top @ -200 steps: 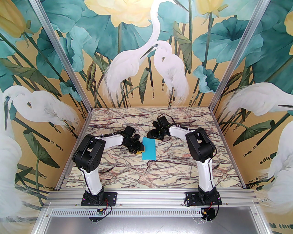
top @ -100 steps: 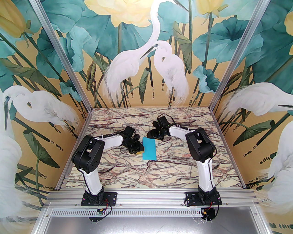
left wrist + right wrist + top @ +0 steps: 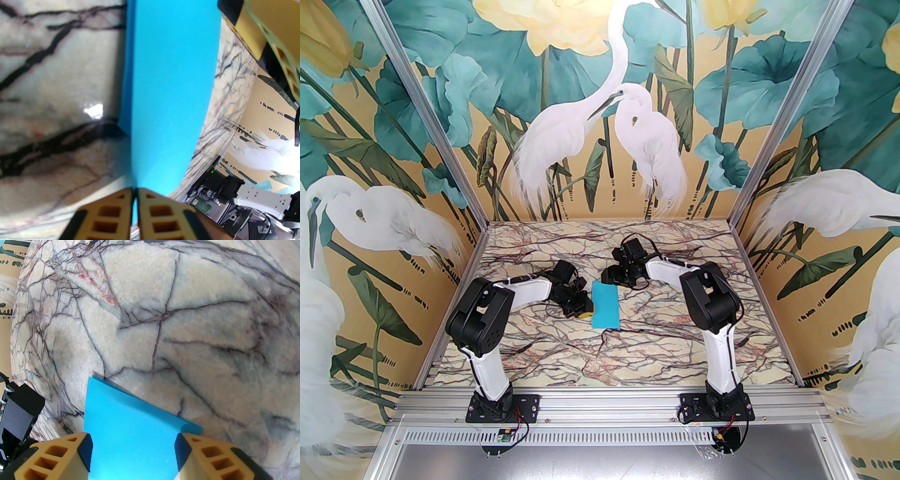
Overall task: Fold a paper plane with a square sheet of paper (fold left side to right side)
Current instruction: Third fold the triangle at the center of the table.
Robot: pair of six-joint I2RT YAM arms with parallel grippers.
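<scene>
The square sheet of paper (image 3: 604, 305) lies on the marble table as a narrow turquoise rectangle, folded double. My left gripper (image 3: 587, 310) sits low at its left long edge. In the left wrist view the fingers (image 3: 117, 206) stand almost together, and the paper (image 3: 168, 93) runs into the slit between them, so the left gripper (image 3: 134, 191) is shut on the sheet's edge. My right gripper (image 3: 610, 277) rests at the sheet's far end. It is open (image 3: 133, 446), with one fingertip on either side of the paper (image 3: 131, 427), whose two layers show at the corner.
The marble table (image 3: 656, 347) stretches wide to the near side and to the right of the paper. Painted walls close it in at the back and both sides. A yellow finger of the right gripper (image 3: 269, 35) shows beyond the paper in the left wrist view.
The left gripper's fingers have closed further at the paper's left edge. The right arm and the paper have hardly moved.
</scene>
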